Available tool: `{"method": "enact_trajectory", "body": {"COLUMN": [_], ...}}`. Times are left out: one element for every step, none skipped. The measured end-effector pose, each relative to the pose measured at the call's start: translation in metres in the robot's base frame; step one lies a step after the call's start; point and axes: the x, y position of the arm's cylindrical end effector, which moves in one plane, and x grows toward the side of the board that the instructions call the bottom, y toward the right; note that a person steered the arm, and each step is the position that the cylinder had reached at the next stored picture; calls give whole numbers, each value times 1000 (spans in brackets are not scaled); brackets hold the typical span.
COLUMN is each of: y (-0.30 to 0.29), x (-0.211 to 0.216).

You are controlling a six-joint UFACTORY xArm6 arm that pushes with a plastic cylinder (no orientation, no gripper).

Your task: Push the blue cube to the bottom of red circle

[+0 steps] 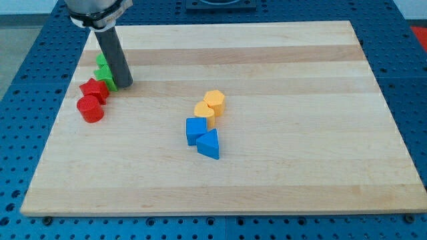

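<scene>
The blue cube (195, 130) sits near the board's middle, touching a blue triangular block (209, 144) on its lower right. The red circle (89, 109) lies at the view's left, just below a red star-like block (93, 89). My tip (124, 85) rests on the board at the upper left, right of the green blocks (105, 73) and up-right of the red circle. The tip is far to the left of the blue cube and touches no blue block.
Two yellow blocks (214, 101) (204, 112) sit just above the blue cube, the lower one touching it. The wooden board (300, 167) lies on a blue perforated table (20, 133). The green blocks are partly hidden behind the rod.
</scene>
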Motion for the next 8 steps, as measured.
{"method": "enact_trajectory", "body": {"y": [-1,-3,8,88,183,216,218,237], "x": [0,0,0,0,0,14,39,64]}}
